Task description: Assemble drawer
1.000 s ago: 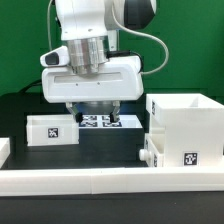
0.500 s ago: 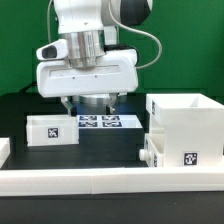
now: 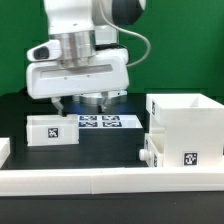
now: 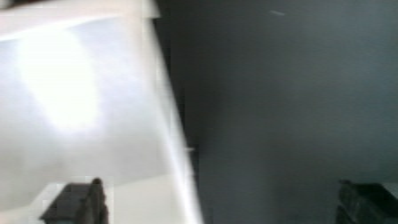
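Note:
The tall white box shell (image 3: 186,128) stands at the exterior view's right, with a tag on its front. A white tray end with a small knob (image 3: 148,156) shows at the shell's lower left side. A second small tray (image 3: 50,131) with a tag lies at the left. My gripper (image 3: 80,102) hangs open and empty above the table, just right of and above that left tray. In the wrist view the gripper (image 4: 221,203) shows two dark fingertips (image 4: 73,200) far apart, over a blurred white surface (image 4: 80,100) and the dark table.
The marker board (image 3: 98,122) lies flat behind and below the gripper. The long low white rail (image 3: 90,181) runs along the front. A small white piece (image 3: 4,149) sits at the far left edge. The tabletop is black, the backdrop green.
The gripper has moved to the exterior view's left and risen slightly, from over the marker board toward the left tray. It stays open. The parts have not moved.

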`<state>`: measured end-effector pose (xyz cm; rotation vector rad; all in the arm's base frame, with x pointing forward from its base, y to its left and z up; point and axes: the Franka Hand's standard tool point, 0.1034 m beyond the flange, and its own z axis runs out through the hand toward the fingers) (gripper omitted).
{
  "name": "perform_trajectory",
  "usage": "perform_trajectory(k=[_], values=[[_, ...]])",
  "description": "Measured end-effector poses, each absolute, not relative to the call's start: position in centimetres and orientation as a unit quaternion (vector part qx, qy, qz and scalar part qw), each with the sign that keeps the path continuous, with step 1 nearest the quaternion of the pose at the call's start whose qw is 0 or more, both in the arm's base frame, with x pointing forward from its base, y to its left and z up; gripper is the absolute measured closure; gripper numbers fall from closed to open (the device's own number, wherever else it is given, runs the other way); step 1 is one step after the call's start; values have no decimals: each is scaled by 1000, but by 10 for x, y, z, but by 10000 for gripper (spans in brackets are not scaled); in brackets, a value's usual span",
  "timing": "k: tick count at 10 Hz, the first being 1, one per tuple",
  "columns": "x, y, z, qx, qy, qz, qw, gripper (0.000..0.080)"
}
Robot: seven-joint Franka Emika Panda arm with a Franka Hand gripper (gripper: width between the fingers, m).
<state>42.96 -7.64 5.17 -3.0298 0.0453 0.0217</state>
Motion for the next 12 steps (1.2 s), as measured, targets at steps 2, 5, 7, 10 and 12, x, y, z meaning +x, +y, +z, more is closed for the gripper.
perform_trajectory(k=[2,5,7,10,12], values=[[424,-86,43,-998,-16,7,55,150],[420,-91,34,-999,-15,5,52,150],[420,-91,32,-999,-22,1,49,150],[411,-85,14,-998,-49,-23,29,150],[410,-78,10,-997,-60,-31,22,150]])
